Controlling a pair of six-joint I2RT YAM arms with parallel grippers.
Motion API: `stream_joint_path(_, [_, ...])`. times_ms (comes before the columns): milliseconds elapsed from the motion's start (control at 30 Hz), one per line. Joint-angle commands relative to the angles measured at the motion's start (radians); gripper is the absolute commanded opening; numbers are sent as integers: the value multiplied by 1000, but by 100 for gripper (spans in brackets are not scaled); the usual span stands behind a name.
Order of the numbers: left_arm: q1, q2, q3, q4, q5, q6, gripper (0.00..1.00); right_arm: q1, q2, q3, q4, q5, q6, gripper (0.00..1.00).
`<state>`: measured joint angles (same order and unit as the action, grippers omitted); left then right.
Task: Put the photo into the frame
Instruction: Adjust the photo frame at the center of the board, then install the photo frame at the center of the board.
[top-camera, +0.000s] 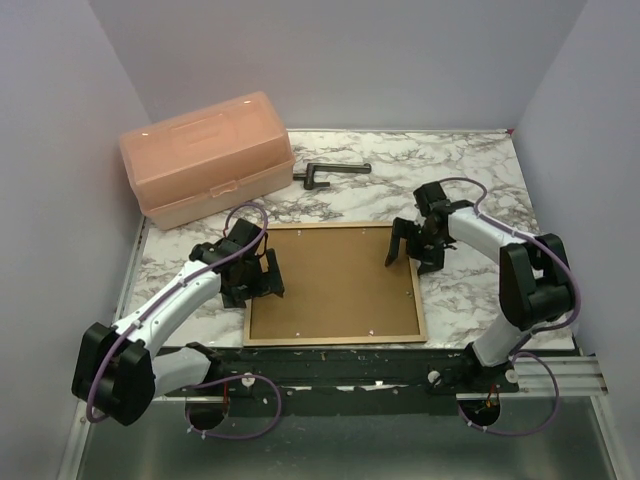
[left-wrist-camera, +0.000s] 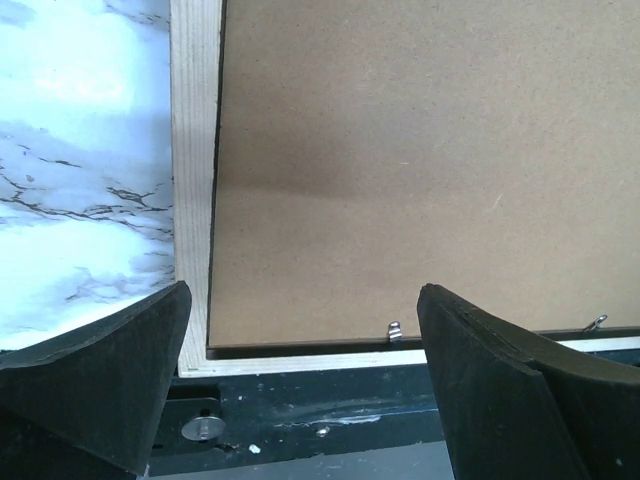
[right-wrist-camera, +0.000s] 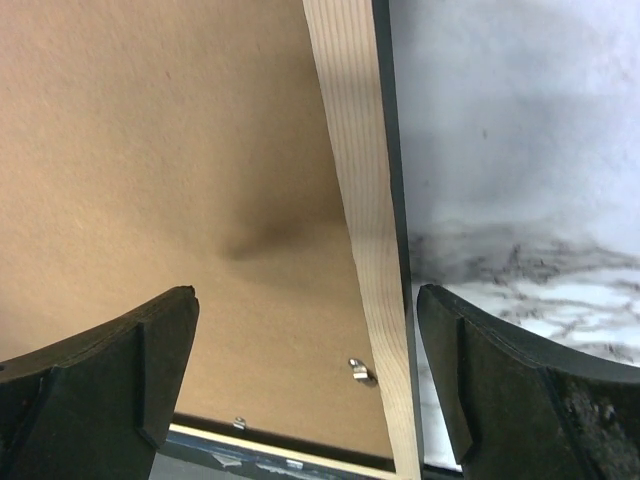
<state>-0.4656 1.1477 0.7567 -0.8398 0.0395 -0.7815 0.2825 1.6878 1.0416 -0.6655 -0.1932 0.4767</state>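
Observation:
The frame (top-camera: 414, 292) lies flat with its tan wood face up, near the table's front edge. A brown backing board (top-camera: 335, 280) fills it, with small metal tabs (left-wrist-camera: 394, 331) along its rim. The photo is hidden or out of view. My left gripper (top-camera: 262, 280) is open and empty over the frame's left edge. In the left wrist view the gripper (left-wrist-camera: 300, 385) spans the frame's near left corner (left-wrist-camera: 195, 200). My right gripper (top-camera: 412, 250) is open and empty over the frame's right edge. In the right wrist view the gripper (right-wrist-camera: 305, 385) straddles the frame's right edge (right-wrist-camera: 355, 200).
A pink translucent toolbox (top-camera: 205, 155) stands at the back left. A black metal tool (top-camera: 325, 172) lies behind the frame. The black mounting rail (top-camera: 350, 365) runs just in front of the frame. Grey walls close in both sides.

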Motion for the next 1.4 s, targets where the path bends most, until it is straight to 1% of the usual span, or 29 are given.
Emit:
stream_joint_path(0, [15,30,27,-12,-27,34,99,14,-82,-40,-104,41,6,100])
stream_joint_path(167, [21,57,44,1,-10,53,98,34,-110,-83,-158,51,14,99])
stream_joint_path(267, [22,72,53,0,-5,64,99,60,-125,-103,-180,80,24,93])
stream_joint_path(367, [22,80,58,2,-2,70,98,97,-121,-109,-201,106,31,85])
stream_joint_path(467, [26,91,52,20,32,73,99,127,-105,-104,-214,146,42,76])
stream_joint_path(567, [28,102,46,37,61,71,98,138,-92,-95,-213,189,46,69])
stream_joint_path(600, [28,105,47,39,65,70,98,138,-90,-93,-213,189,47,68])
stream_joint_path(633, [28,104,45,40,67,70,98,137,-88,-89,-214,231,46,67])
stream_joint_path(700, [28,104,43,41,69,70,98,137,-84,-84,-213,259,48,61])
stream_joint_path(767, [29,104,42,41,67,73,98,138,-79,-81,-209,278,44,60])
stream_joint_path(867, [28,105,35,42,66,74,98,137,-67,-71,-206,308,40,61])
stream_joint_path(1000, [28,108,29,45,66,73,98,138,-53,-69,-199,311,30,61])
stream_joint_path(1033, [28,107,26,45,68,73,98,137,-53,-72,-193,306,28,58])
stream_joint_path(1067, [28,106,23,47,68,73,98,137,-54,-77,-190,299,23,51])
stream_joint_path(1167, [28,103,23,45,66,73,98,138,-59,-82,-190,308,17,23])
stream_joint_path(1233, [30,100,22,47,66,73,98,138,-61,-83,-195,321,16,7])
stream_joint_path(1300, [34,101,24,48,69,73,98,138,-63,-80,-198,335,15,0])
stream_joint_path(1367, [40,103,27,48,69,77,98,137,-68,-76,-199,335,15,0])
